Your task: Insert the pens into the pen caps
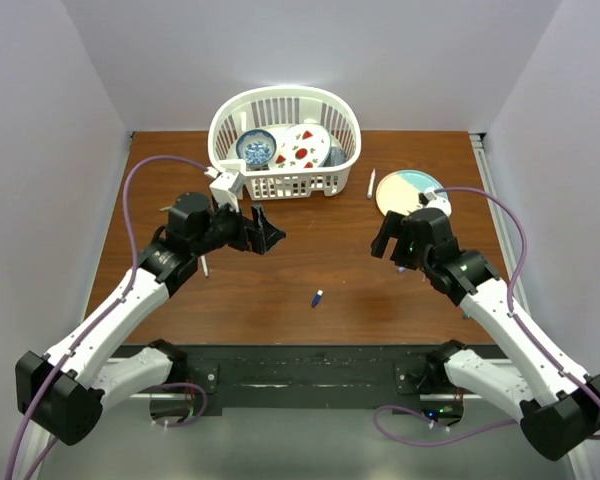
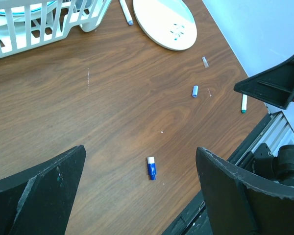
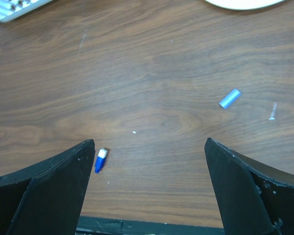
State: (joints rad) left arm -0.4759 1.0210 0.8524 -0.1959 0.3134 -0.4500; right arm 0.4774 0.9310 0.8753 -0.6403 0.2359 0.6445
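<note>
"Left end effector (image 1: 268,230) and right end effector (image 1: 388,245): in what state?"

"Both are spread to full width and hold nothing. Each hangs above the bench (image 1: 330,250), and bare wood shows between the fingers in either wrist view."

"Where do the task's things lie?"

"In the top view, a blue cap (image 1: 317,298) with a white end lies alone at 5 o'clock of the left end effector and 8 o'clock of the right. A pale blue cap (image 3: 230,98) sits at 2 o'clock of the right fingers' gap in the right wrist view. A white pen (image 1: 372,184) lies at 12 o'clock of the right end effector, just beside the plate (image 1: 410,190) at its 9 o'clock. A thin pen (image 1: 206,265) rests at 8 o'clock of the left end effector, by that arm. A green-tipped pen (image 2: 244,104) lies near the bench's near edge. The basket (image 1: 285,185) stands at 12 o'clock."

"Which step is in hand?"

"Judged from this layout, selection: no pen is capped or lifted yet."

"What does the next move call for?"

"Probably a descent astride one slim pen, jaws crosswise to its barrel, while the other arm takes a cap. The tip and the cap mouth must then line up on one axis."
</note>
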